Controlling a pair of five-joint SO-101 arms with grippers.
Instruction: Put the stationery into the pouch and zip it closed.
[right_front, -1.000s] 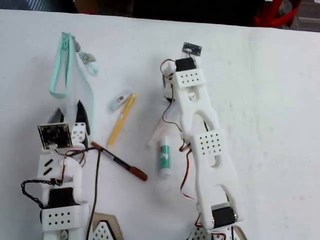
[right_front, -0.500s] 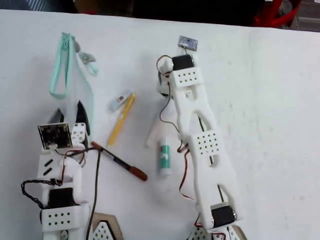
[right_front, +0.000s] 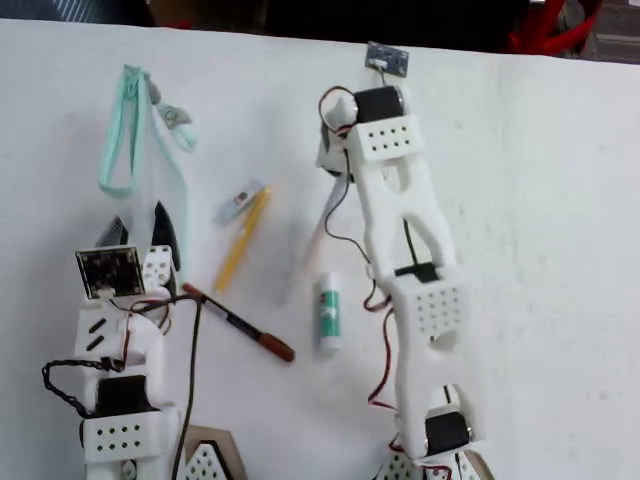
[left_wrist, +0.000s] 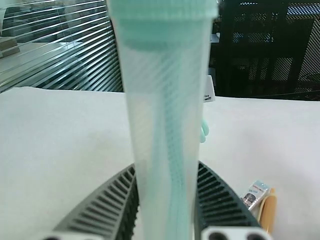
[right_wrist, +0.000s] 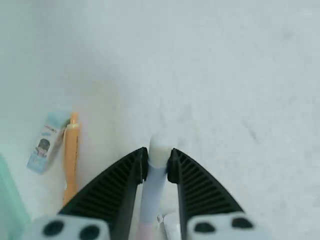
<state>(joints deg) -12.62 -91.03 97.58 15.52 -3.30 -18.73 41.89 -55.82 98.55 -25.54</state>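
A clear pouch (right_front: 140, 150) with a mint-green zip lies at the left of the table. My left gripper (right_front: 140, 235) is shut on its near end; in the left wrist view the pouch (left_wrist: 165, 110) rises from between the fingers of my left gripper (left_wrist: 166, 170). My right gripper (right_front: 330, 168) is shut on a white pen (right_front: 318, 235), which slants back toward the near side. The right wrist view has that white pen (right_wrist: 157, 147) pinched in my right gripper (right_wrist: 157, 155). Loose on the table lie an eraser (right_front: 240, 202), a yellow pen (right_front: 243, 240), a red-capped marker (right_front: 240, 322) and a glue stick (right_front: 328, 312).
The white table (right_front: 540, 200) is bare to the right of the right arm. Its far edge (right_front: 300, 35) runs just beyond the right wrist. A black cable (right_front: 190, 380) trails from the left arm across the marker's end.
The right arm has stretched toward the far edge and carried the white pen with it, away from the glue stick. The left arm and pouch have stayed put.
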